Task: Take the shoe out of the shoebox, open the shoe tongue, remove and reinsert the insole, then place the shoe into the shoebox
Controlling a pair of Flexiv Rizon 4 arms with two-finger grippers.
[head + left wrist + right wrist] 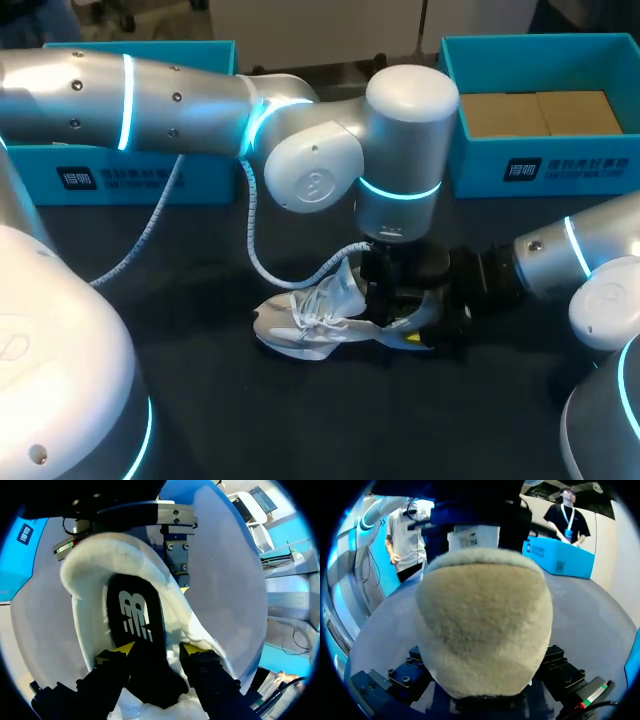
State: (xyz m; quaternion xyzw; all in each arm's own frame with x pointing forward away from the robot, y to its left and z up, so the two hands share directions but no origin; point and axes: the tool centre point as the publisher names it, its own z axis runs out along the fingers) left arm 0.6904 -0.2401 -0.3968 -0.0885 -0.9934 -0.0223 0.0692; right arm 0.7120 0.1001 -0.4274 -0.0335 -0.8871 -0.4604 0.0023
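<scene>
White shoe [305, 322] is lying on the table [200, 400], toe pointing toward the left arm's side. Left claw [155, 649] is closing inside the shoe mouth, its yellow tips sitting at the edges of the black insole [132, 612], which is lying inside. Right claw [445, 305] seems to be grasping the heel, but the shoe is hiding its tips.

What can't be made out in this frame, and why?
Head view: the left arm covers the shoe's opening and heel.
Right wrist view: the heel fills the picture, hiding the right tool's grip.
Left wrist view: the insole's front disappears under the left tool.
</scene>
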